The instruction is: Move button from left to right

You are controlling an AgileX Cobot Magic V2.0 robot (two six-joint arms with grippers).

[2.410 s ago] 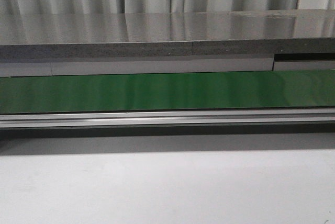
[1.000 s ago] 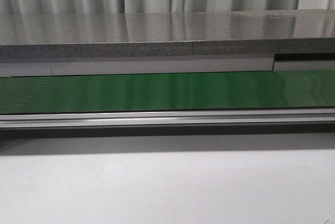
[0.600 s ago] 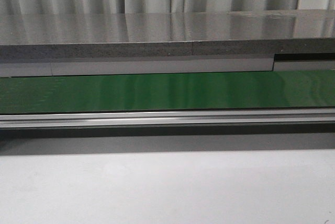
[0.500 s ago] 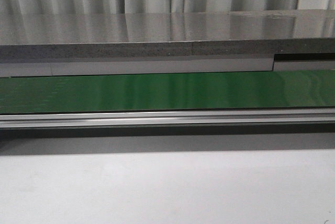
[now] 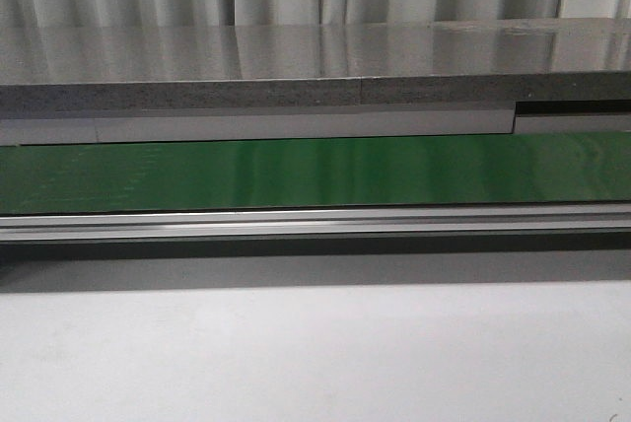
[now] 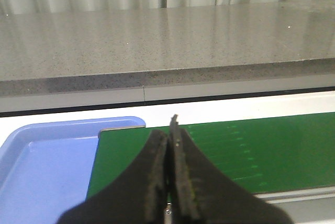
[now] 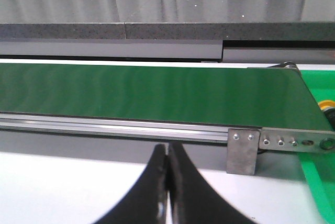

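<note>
The button is not in view in any frame. My left gripper (image 6: pixel 168 132) is shut and empty, its black fingers pressed together above the left end of the green conveyor belt (image 6: pixel 251 150), next to a blue tray (image 6: pixel 47 166). My right gripper (image 7: pixel 167 149) is shut and empty over the white table (image 7: pixel 63 187), just in front of the belt's aluminium rail (image 7: pixel 131 124). Neither gripper shows in the front view, where the belt (image 5: pixel 315 174) runs bare from left to right.
A grey stone counter (image 5: pixel 315 62) runs behind the belt, with curtains beyond. A green bin (image 7: pixel 319 182) stands at the belt's right end, a yellow edge (image 7: pixel 325 104) showing beside the roller. A metal bracket (image 7: pixel 242 150) hangs from the rail.
</note>
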